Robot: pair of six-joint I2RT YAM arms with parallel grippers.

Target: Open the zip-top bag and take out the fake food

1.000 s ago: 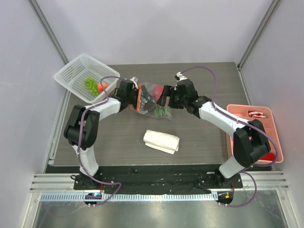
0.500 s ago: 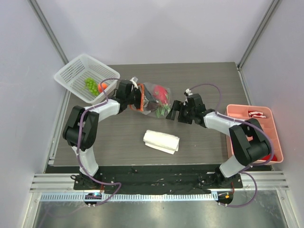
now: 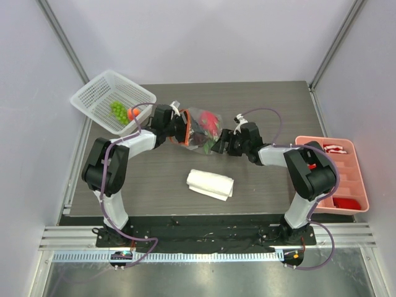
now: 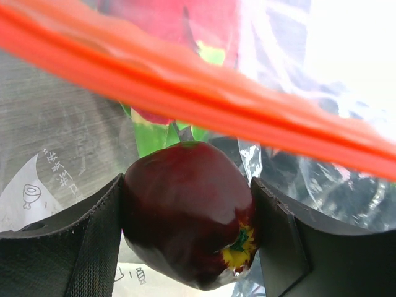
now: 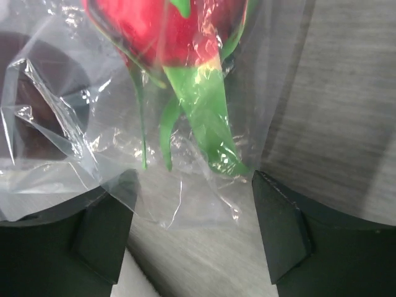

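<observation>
left end effector (image 4: 187,192) grips the purple fruit (image 4: 185,229); the open right end effector (image 5: 193,185) has moved to steady the bag (image 3: 201,124)

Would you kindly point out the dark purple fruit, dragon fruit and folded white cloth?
dark purple fruit (image 4: 185,216), left wrist view, its glossy middle.
dragon fruit (image 5: 154,28), right wrist view, red body.
folded white cloth (image 3: 210,184), top view, its centre.

Clear zip-top bag (image 3: 197,115), orange-red zipper strip (image 4: 185,99); red-pink dragon fruit (image 5: 154,25), green leaves (image 5: 204,117); dark purple fruit (image 4: 185,210); grey wood-grain counter (image 3: 260,185); white cloth (image 3: 210,184); pink tray (image 3: 361,185).
</observation>
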